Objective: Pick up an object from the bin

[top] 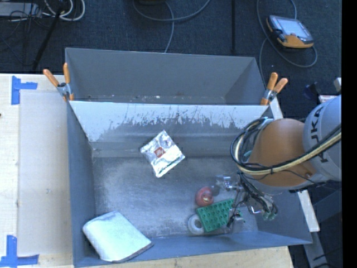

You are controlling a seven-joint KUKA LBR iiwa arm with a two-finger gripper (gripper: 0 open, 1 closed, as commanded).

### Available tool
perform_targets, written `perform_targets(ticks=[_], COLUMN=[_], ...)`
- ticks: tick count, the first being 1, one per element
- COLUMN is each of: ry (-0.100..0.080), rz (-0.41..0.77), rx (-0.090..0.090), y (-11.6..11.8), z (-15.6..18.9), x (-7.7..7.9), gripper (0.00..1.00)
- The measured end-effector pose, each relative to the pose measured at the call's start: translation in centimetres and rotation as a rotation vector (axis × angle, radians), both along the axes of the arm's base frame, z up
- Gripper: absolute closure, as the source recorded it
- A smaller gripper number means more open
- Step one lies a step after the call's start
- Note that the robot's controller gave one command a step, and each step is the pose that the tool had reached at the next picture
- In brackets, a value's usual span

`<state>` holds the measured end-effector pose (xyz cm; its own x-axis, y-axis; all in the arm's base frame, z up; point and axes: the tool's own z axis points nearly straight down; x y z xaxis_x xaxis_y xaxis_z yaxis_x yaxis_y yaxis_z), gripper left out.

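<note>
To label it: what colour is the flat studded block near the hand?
The block is green; camera view.

You see the jaws low at the bin's (128, 194) right, just beside a green studded plate (215, 215), a round red thing (204, 195) and a white ring (195, 223).

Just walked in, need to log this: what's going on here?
The arm's gripper is down in the near right corner of the bin, beside a green studded plate, with a small round red thing and a white ring close by. Nothing is visibly lifted. A crumpled foil packet and a white pad lie apart.
</note>
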<state>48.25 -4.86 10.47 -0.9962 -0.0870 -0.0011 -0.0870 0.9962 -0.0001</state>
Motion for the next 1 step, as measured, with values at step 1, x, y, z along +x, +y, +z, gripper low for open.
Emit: perform_targets(ticks=[1], ry=[-0.010], rz=[0.013], rx=[-0.001], y=[-0.05], z=[-3.44], x=[-0.37], gripper=[0.00])
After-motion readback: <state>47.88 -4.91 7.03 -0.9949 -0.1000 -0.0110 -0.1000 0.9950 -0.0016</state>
